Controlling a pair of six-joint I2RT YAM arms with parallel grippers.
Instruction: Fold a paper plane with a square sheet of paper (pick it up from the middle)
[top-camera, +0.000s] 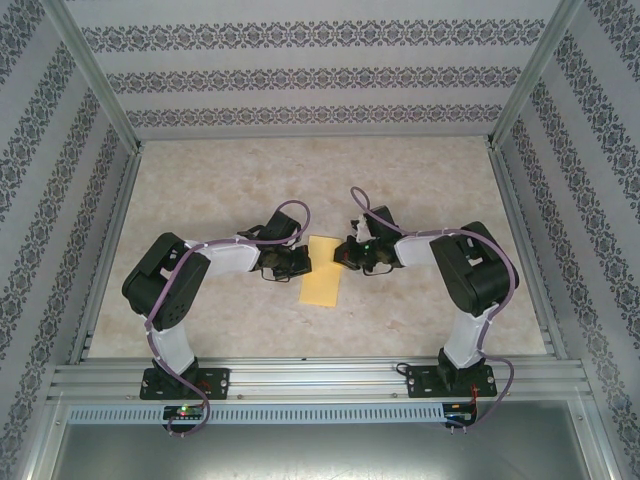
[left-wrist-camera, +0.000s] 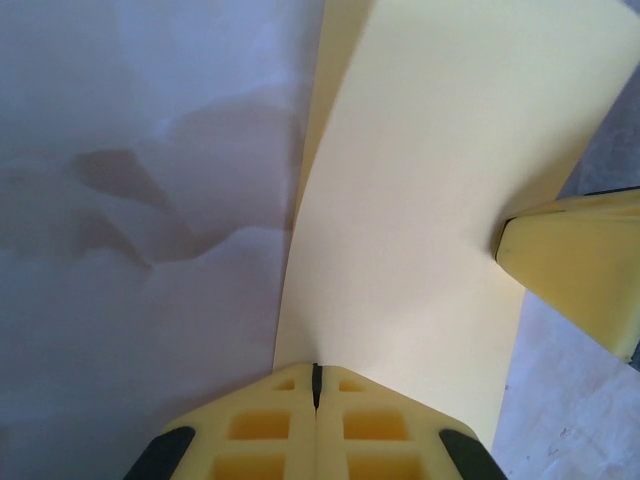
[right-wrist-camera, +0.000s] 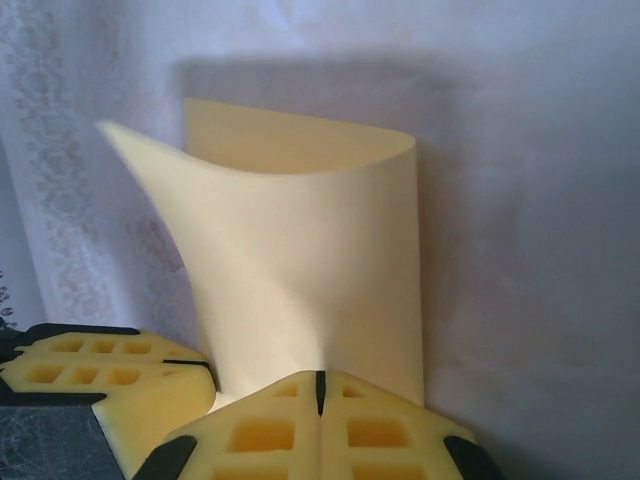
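The square sheet of paper (top-camera: 322, 282) is yellow-orange and lies mid-table, bent over on itself into a tall narrow shape. My left gripper (top-camera: 303, 262) is at its left edge and my right gripper (top-camera: 343, 255) at its right edge, facing each other. In the left wrist view the left gripper (left-wrist-camera: 316, 372) has its jaws pressed together on the paper (left-wrist-camera: 430, 200), with a right fingertip (left-wrist-camera: 580, 270) resting on the sheet. In the right wrist view the right gripper (right-wrist-camera: 321, 378) is shut on the curled paper (right-wrist-camera: 310, 250), with the left fingers (right-wrist-camera: 90, 380) alongside. A paper plane is out of view.
The pale marbled tabletop (top-camera: 220, 180) is bounded by aluminium rails (top-camera: 320, 375) at the near edge and frame posts (top-camera: 95, 70) at the sides. Patterned walls (top-camera: 320, 80) close off the back and both sides.
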